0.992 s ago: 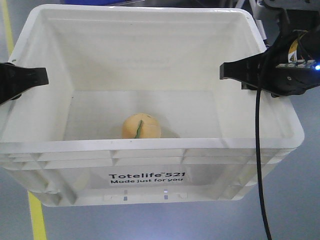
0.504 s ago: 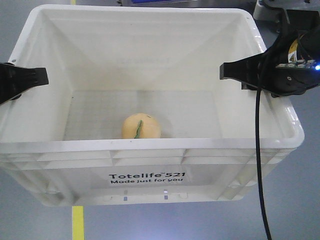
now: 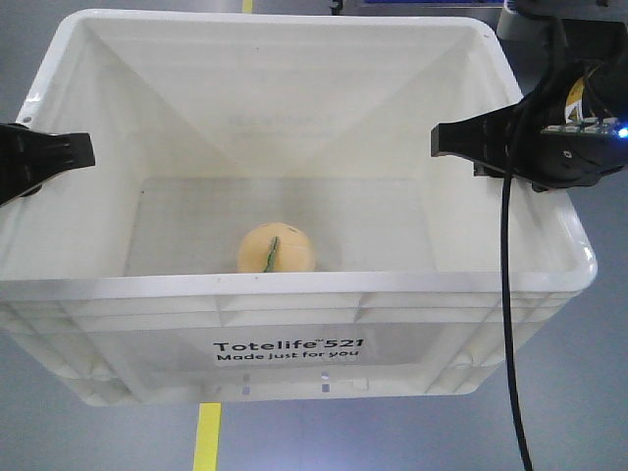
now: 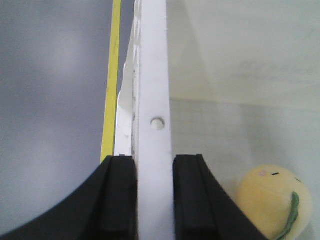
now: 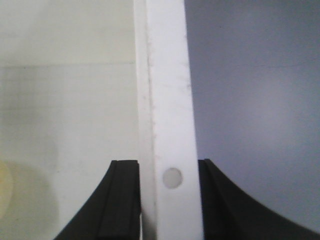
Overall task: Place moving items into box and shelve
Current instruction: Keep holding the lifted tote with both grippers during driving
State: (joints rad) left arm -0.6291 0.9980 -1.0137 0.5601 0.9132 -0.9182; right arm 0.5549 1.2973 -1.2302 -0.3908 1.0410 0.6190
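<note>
The white box (image 3: 294,285), printed "Totelife 521", hangs above the grey floor, held by both arms. My left gripper (image 3: 86,149) is shut on its left rim (image 4: 152,75), one black finger (image 4: 120,195) on each side of the wall. On the opposite side my right gripper (image 3: 439,140) is shut on the right rim (image 5: 165,75) in the same way. One moving item, a pale orange-yellow plush ball (image 3: 276,249) with a green stripe, lies on the box floor near the front wall. The left wrist view shows it (image 4: 272,200) with a small stitched face.
A yellow floor line (image 3: 207,437) runs under the box's front and shows beside its left wall (image 4: 111,80). A black cable (image 3: 508,294) hangs from the right arm across the box's right corner. Something blue (image 3: 412,3) peeks in at the top edge.
The yellow floor line under the box has slid from the left towards the middle and the blue thing at the top moved right. Box, toy and both grippers keep their places in the view.
</note>
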